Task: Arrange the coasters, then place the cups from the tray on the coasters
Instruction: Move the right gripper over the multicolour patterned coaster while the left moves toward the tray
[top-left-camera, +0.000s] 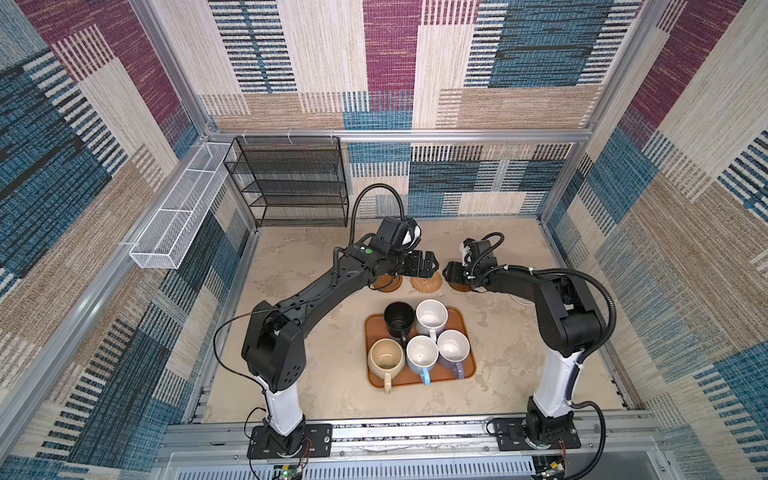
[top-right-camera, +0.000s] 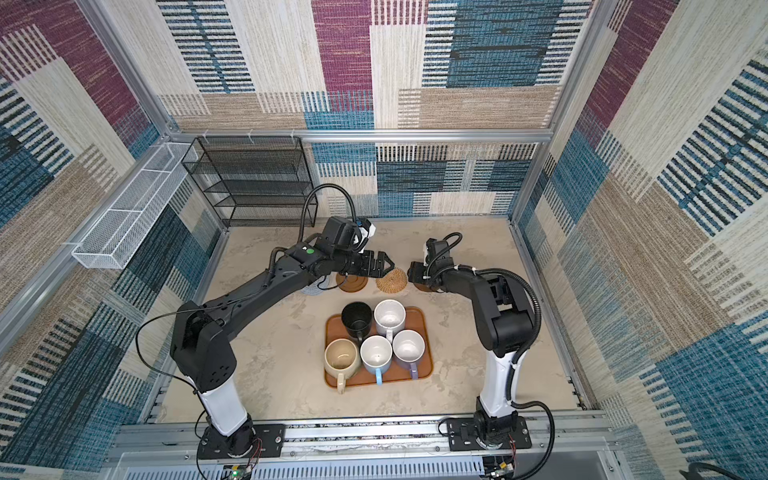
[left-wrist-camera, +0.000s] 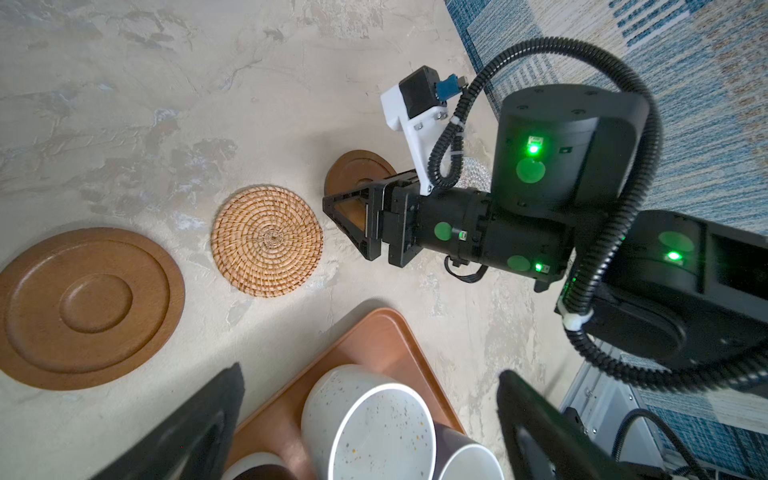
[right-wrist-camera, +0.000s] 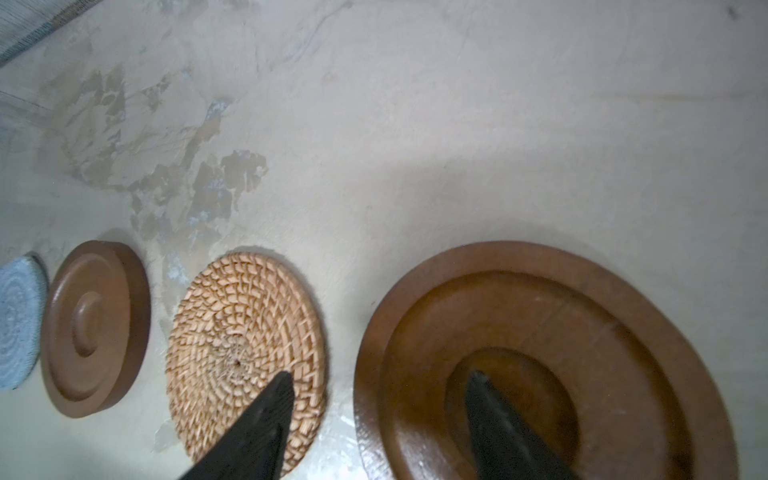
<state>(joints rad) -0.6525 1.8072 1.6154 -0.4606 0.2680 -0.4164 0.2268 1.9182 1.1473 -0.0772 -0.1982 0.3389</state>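
1. Right gripper (right-wrist-camera: 380, 376), jaws apart, low over the wooden coaster (right-wrist-camera: 582, 299) right of the rattan coaster (right-wrist-camera: 232, 324) — seemingly spacing the far row.
2. Left gripper (top-right-camera: 388, 262) gapes empty.
3. Cups (top-left-camera: 422, 353) sit on the tray (top-left-camera: 459, 318), nearer.

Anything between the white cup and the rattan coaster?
Nothing visible: the white cup stands at the far end of the tray, and only bare table separates that from the empty rattan coaster. The left gripper hovers nearby.

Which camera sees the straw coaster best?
The left wrist view: the straw coaster lies whole and sharp there. The right wrist view shows it big, but a jaw of the right gripper covers its edge. In both top views it looks tiny.
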